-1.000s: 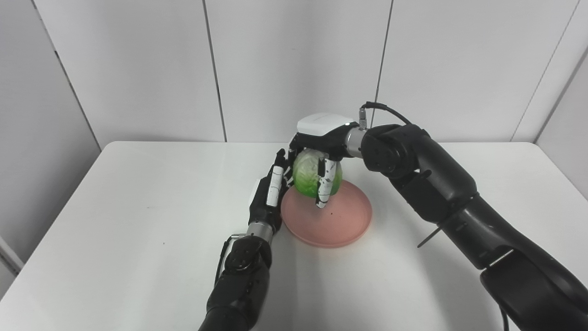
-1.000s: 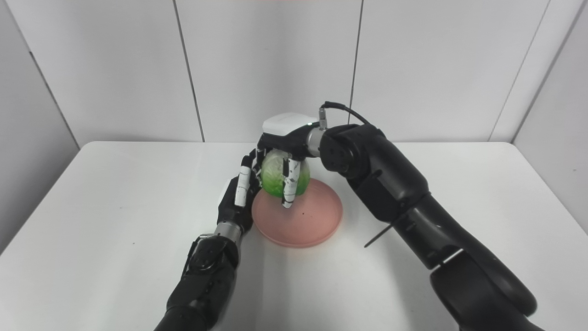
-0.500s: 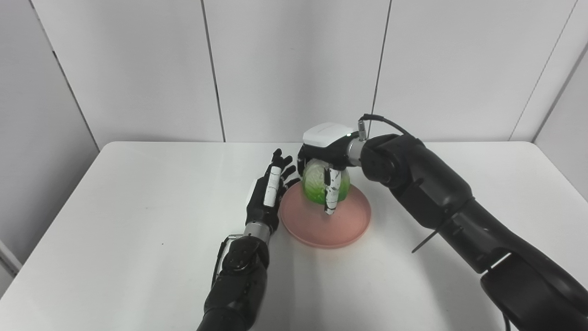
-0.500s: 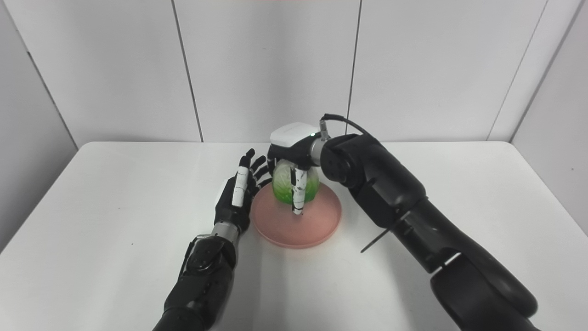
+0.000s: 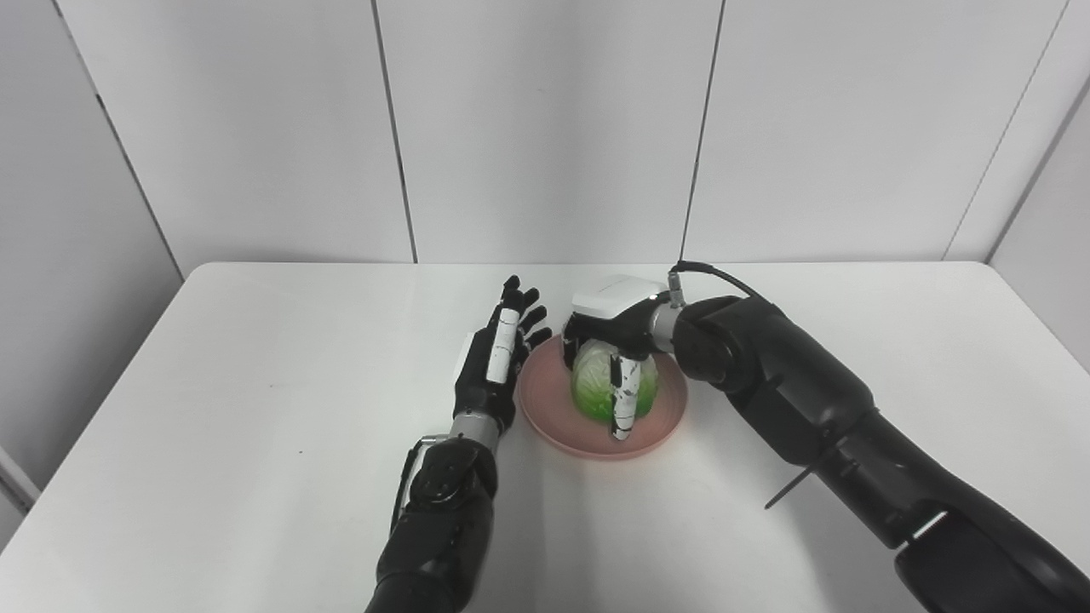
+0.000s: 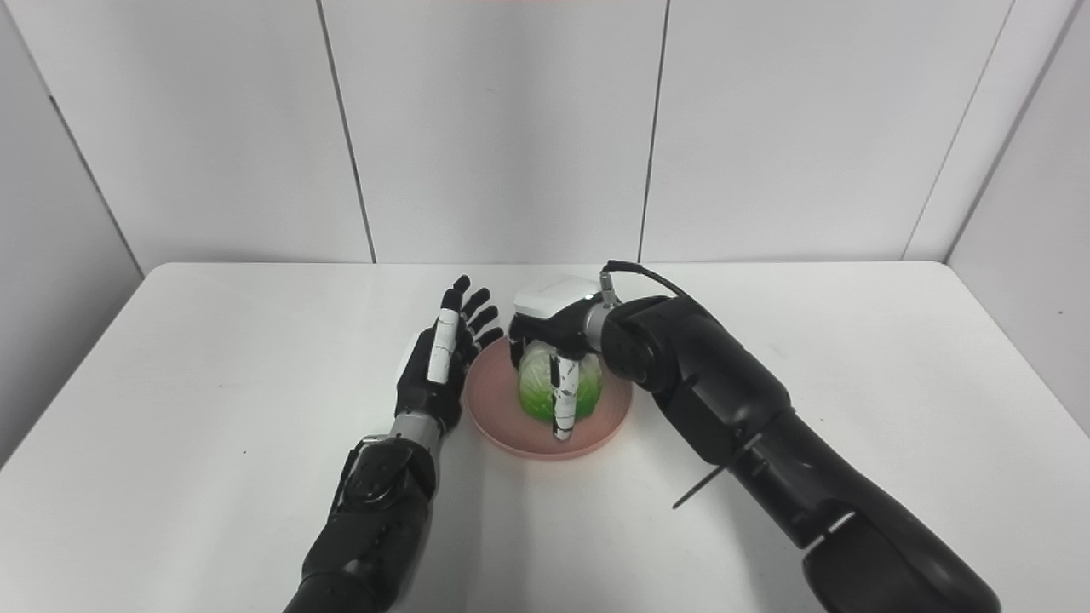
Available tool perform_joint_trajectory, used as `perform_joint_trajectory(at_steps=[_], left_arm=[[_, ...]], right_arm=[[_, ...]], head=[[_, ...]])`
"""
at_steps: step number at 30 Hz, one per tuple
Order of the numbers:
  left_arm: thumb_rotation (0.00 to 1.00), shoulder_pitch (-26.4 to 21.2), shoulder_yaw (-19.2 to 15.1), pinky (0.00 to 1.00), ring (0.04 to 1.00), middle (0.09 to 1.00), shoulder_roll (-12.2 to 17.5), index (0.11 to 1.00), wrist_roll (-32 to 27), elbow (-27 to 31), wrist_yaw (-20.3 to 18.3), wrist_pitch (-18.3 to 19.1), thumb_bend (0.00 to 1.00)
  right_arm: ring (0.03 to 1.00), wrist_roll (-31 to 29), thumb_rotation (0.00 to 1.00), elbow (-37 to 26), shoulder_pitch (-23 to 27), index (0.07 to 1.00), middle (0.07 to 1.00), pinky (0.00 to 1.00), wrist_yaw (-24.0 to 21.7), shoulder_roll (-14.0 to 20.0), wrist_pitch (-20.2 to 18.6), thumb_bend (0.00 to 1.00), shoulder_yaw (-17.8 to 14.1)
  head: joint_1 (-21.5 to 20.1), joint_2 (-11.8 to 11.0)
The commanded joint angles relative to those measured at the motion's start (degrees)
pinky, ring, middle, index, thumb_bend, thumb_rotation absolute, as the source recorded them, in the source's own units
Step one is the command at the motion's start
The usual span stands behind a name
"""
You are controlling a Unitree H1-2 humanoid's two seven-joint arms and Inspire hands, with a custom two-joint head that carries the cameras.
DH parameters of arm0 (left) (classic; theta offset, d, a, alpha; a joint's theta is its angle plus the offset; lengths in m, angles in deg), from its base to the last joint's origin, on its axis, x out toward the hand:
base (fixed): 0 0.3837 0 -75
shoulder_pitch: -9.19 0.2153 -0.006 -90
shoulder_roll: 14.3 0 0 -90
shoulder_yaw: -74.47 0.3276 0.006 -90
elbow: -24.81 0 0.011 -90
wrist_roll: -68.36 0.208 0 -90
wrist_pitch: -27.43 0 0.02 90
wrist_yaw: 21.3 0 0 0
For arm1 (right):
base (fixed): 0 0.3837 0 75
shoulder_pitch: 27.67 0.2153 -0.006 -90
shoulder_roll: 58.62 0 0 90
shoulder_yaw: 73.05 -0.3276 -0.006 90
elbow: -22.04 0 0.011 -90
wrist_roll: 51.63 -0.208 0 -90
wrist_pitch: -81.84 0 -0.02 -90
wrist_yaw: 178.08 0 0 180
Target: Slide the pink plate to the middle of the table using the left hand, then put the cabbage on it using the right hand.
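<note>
Nearest the camera, both black arms rise from the bottom edge over the white table (image 5: 255,426), the left one short and upright, the right one sweeping in from the lower right corner.

Just past the left forearm lies the pink plate (image 5: 656,426), near the middle of the table. It holds one thing – the cabbage (image 5: 596,393), a pale green head sitting low in the dish, its underside down at the plate's surface.

The right hand (image 5: 615,340) comes down on the cabbage from above and is closed around it: the white-backed palm covers the top, one black-and-white finger runs down the near face to the plate, and others curl round the far left side. Whether the grip is firm or only resting on the head cannot be told.

The left hand (image 5: 494,370) stands edge-on just beside the plate's left rim, holding nothing – fingers straight, spread a little and pointing away toward the wall. Whether it touches the rim cannot be told.

Behind the table stands a grey panelled wall (image 5: 545,128).
</note>
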Motion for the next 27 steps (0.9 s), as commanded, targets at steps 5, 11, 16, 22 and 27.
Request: perform_joint_trajectory(at_steps=[5, 11, 16, 22, 27], left_arm=[[0.88, 1.07, -0.73, 0.89, 0.931, 0.950, 0.42, 0.981, -0.96, -0.65, -0.30, 2.91, 0.98], [0.89, 1.17, -0.63, 0.89, 0.956, 0.958, 0.71, 0.986, -0.34, -0.58, -0.53, 2.97, 1.00], [0.90, 1.19, -0.49, 0.89, 0.945, 0.956, 0.94, 0.987, -0.09, -0.58, -0.80, 2.99, 0.98], [0.89, 1.15, -0.94, 0.92, 0.951, 0.953, 1.05, 0.977, -0.72, -0.67, -1.15, 2.95, 0.98], [0.90, 1.12, -1.09, 0.86, 0.940, 0.949, 1.30, 0.967, -0.49, -0.57, -1.24, 2.67, 0.97]], right_arm=[[0.813, -0.24, 0.22, -3.61, 1.64, 0.608, 0.804, 0.67, 1.12, 1.15, 0.62, 0.89, -1.18], [0.908, -3.43, 0.42, -4.79, 1.82, 0.794, 0.914, 0.75, -3.16, 2.10, -0.09, 1.00, -2.47], [0.943, -4.64, 0.49, -5.37, 2.53, 0.838, 0.940, 0.94, -4.77, 3.22, 0.24, 1.00, -2.94], [0.963, -4.71, 0.57, -7.48, 4.24, 0.848, 0.945, 1.00, -7.94, 5.18, 0.76, 1.00, -2.76], [0.966, -4.40, 0.60, -11.99, 5.01, 0.858, 0.953, 1.00, -10.21, 7.25, -0.66, 1.00, -3.81]], head=[[-0.02, 0.26], [-0.18, 0.31], [-0.25, 0.28], [-0.76, 0.37], [-1.29, 0.30]])
